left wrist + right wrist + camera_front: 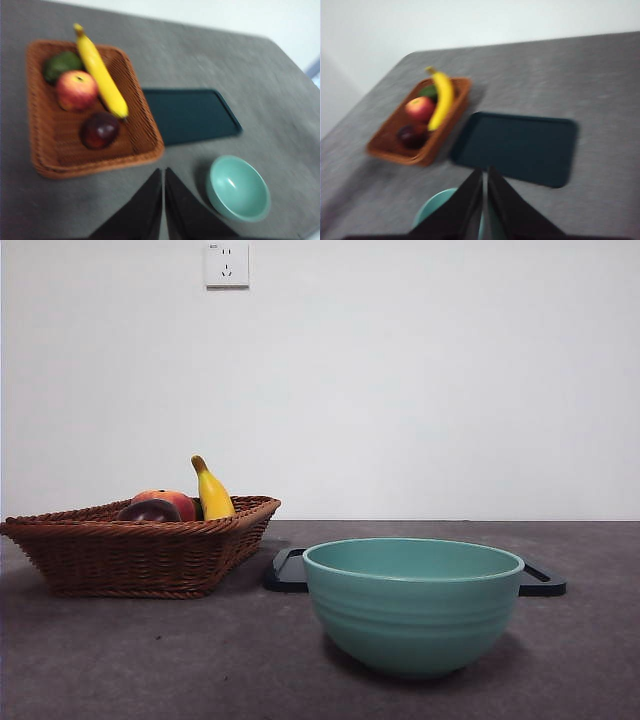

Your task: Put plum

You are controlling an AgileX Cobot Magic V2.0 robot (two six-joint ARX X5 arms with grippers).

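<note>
Left tool (163, 172) closed short of glossy maroon plum (99, 130).

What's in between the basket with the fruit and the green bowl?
The dark tray lies on the table between the wicker basket and the green bowl. The left wrist view shows this best. Nothing sits on the tray.

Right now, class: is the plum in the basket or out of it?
In. The plum lies inside the wicker basket, beside the banana and the red-orange fruit; neither gripper touches it.
</note>
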